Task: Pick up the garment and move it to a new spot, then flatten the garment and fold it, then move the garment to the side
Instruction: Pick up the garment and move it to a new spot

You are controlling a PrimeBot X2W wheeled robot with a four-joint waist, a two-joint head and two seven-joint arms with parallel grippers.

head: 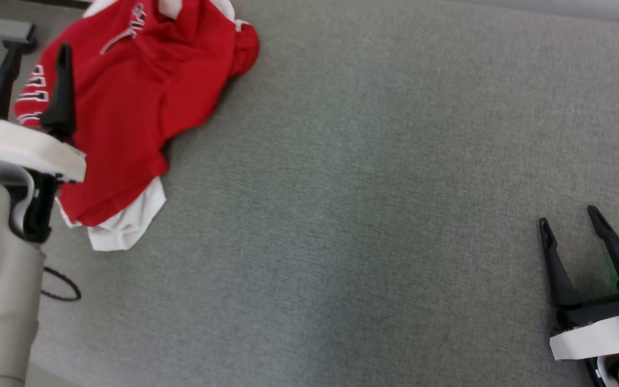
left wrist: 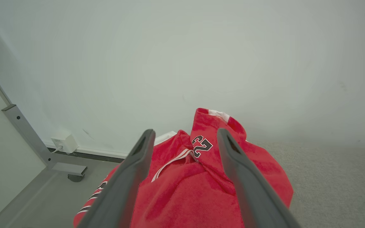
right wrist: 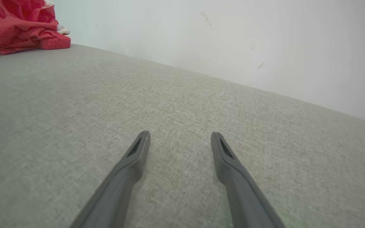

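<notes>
Step 1, pickup, not begun. Red garment (head: 132, 107) lies crumpled under and just past the left gripper (left wrist: 185, 131) fingers, well off left of the right gripper (head: 567, 215). Both pairs spread wide, holding nothing. Next I'd drop left and pinch a fold. Grey fabric surface (head: 342, 215), pale wall (left wrist: 182, 47), metal frame leg (left wrist: 27, 136), small outlet (left wrist: 63, 142).
</notes>
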